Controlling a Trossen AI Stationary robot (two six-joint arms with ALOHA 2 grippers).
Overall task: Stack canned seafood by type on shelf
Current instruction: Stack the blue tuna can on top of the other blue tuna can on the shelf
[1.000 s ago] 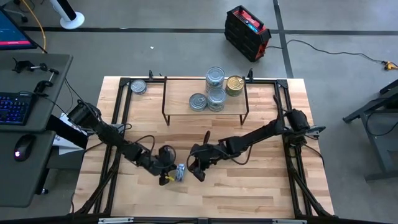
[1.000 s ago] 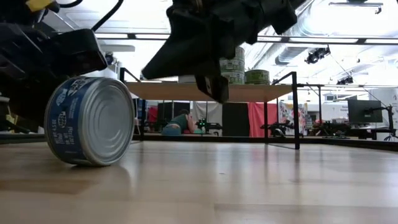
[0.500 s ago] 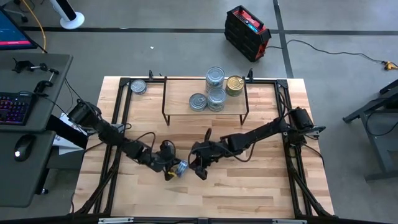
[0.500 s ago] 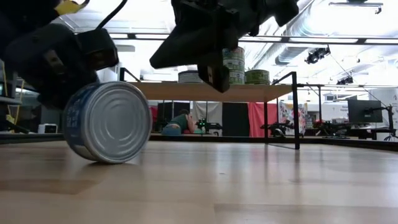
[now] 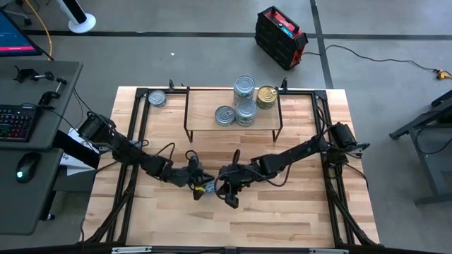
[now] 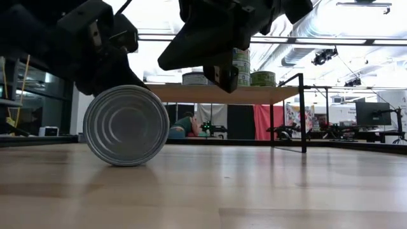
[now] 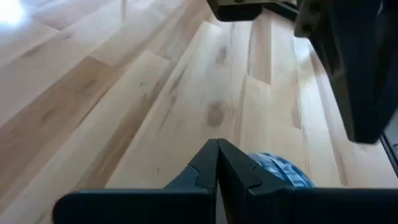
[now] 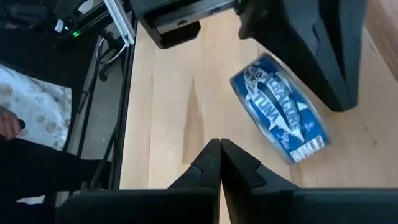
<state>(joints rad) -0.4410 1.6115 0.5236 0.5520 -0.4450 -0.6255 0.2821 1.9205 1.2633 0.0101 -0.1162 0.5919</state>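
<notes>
Tuna tin on edge between two closed grippers

The tin stands on its rim on the table, just beside the left gripper, whose fingers are pressed together; the right gripper, fingers also together, hovers near it. The right wrist view alone shows the blue tuna label; the high and low views show other tins on the shelf.

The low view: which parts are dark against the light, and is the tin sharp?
Low view: both arms are near-black silhouettes against bright ceiling lights; the silver-lidded round tin standing on its edge is sharp, its lid rings clear. Right wrist view: its blue tuna label is readable, evenly lit.
</notes>
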